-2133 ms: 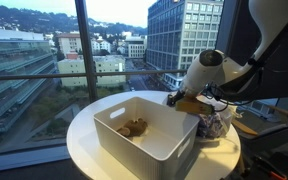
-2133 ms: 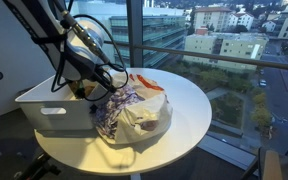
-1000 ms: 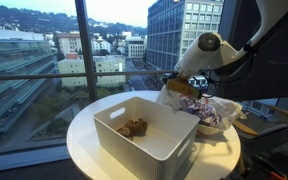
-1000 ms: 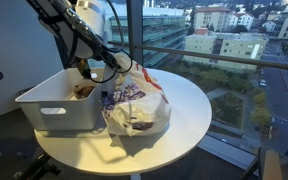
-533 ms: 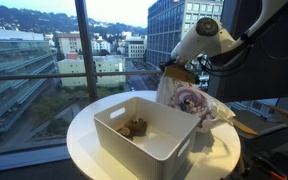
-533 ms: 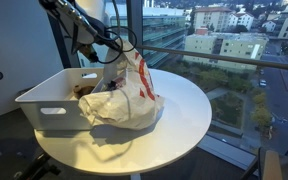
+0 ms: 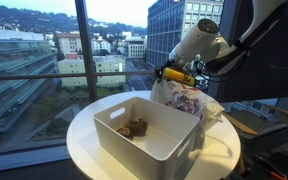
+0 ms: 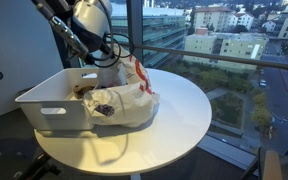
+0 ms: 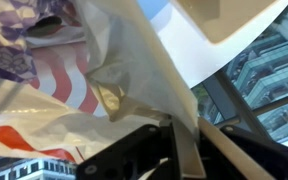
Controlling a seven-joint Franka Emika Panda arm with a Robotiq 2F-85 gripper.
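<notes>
Gripper (image 7: 174,72) pinches thin film at plastic bag (image 7: 187,102) top, beside bin (image 7: 154,152), near desk (image 7: 84,135) edge. Risk: film slips or tears, bag drops.

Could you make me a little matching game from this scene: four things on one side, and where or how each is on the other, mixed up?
Things:
1 bag
2 bin
3 table
4 brown lump

States:
A round, white, carries the rest
B lies inside the bin
C pinched at its top by the jaws
D white, open-topped box

Pairs: 1-C, 2-D, 3-A, 4-B.
</notes>
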